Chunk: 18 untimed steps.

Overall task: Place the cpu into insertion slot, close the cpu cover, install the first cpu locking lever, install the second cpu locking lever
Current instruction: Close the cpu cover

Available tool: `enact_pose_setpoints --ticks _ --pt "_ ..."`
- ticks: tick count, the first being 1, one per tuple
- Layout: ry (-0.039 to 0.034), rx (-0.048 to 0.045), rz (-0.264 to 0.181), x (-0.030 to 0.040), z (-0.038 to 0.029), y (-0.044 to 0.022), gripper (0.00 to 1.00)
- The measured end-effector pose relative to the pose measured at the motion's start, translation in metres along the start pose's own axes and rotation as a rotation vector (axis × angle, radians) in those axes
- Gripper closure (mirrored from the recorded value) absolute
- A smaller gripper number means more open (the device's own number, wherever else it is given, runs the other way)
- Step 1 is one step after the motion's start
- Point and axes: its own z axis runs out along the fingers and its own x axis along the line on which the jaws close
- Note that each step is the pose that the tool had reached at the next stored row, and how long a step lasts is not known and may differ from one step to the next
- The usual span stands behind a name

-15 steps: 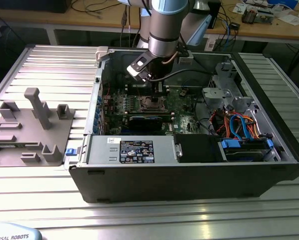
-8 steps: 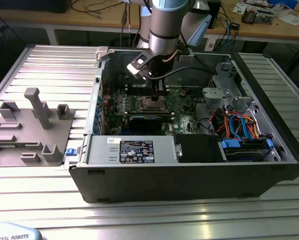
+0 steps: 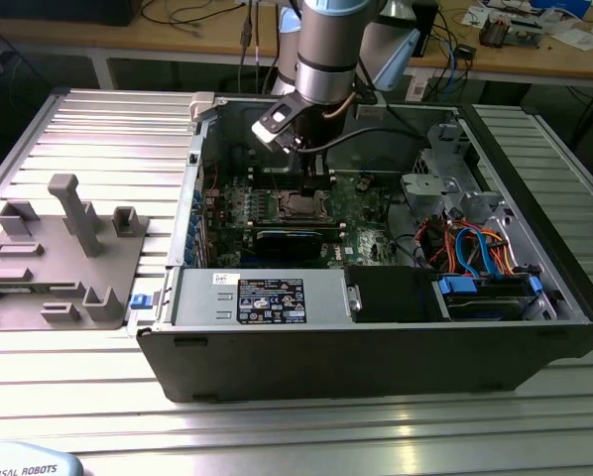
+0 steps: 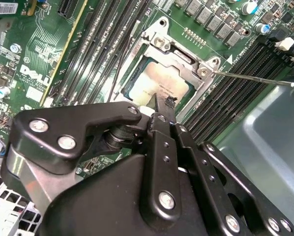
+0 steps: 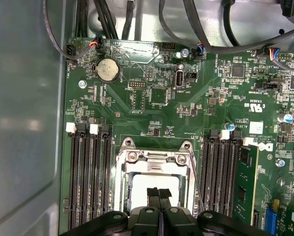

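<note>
gripper (image 5: 159,192) narrow, tips together, holding nothing, just above cpu (image 4: 159,83) | cpu in slot (image 5: 123,147), cover (image 4: 186,61) seemingly down around it | lever (image 4: 255,78) stands free | risk: off-centre push scrapes cpu, or tips skid off the thin lever

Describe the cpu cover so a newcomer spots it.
In the open computer case lies a green circuit board. The cpu cover sits between its two banks of long black slots, under the gripper. It alone is a silvery square frame, with the cpu showing through.
</note>
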Motion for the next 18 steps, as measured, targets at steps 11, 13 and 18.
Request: enact_pose_setpoints --ticks 11,13,18 --pt "-0.0001 0.0 0.0 -0.0001 -0.0034 -0.0001 0.89" --pt "0.0 0.0 0.0 -0.0001 -0.0038 -0.0001 0.89" --pt "-0.0002 0.0001 0.0 -0.0002 -0.0055 -0.0002 0.89"
